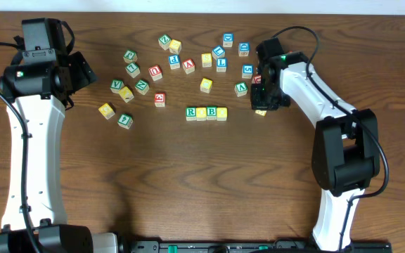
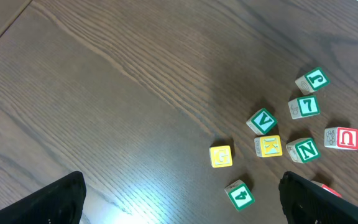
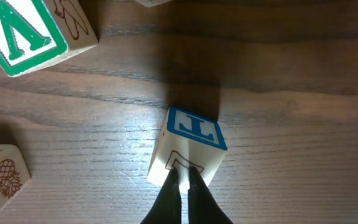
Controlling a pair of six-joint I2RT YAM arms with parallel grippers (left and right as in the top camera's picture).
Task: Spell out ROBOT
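A row of blocks lies mid-table, starting with a green R and including a green B. My right gripper is right of the row. In the right wrist view its fingers are shut together, tips against the near side face of a blue T block. In the overhead view the arm mostly hides that block. My left gripper is open and empty at the far left, its fingers wide apart above the table near a green 4 block.
Loose letter blocks are scattered across the back of the table. A green V block and a pineapple-picture block lie left of the T block. A yellow block and green V, N, 7 blocks sit ahead of the left gripper.
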